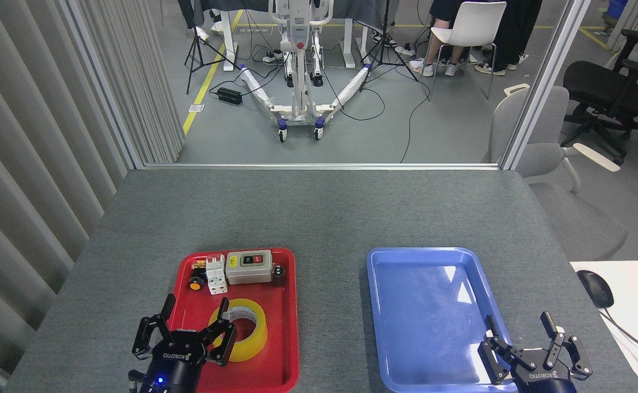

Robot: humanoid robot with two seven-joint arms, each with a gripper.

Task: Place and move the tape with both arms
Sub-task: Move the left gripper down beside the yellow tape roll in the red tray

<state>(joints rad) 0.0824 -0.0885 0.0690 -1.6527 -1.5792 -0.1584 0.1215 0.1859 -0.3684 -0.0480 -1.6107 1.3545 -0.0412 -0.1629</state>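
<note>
The tape (241, 328) lies flat in the red tray (286, 349) near the table's front edge. The left gripper (196, 322) is spread wide over its near side, both fingers well above the tape, lining up a grab. The right gripper (518, 335) waits unclenched by the empty blue tray (384, 305), likely the drop spot.
</note>
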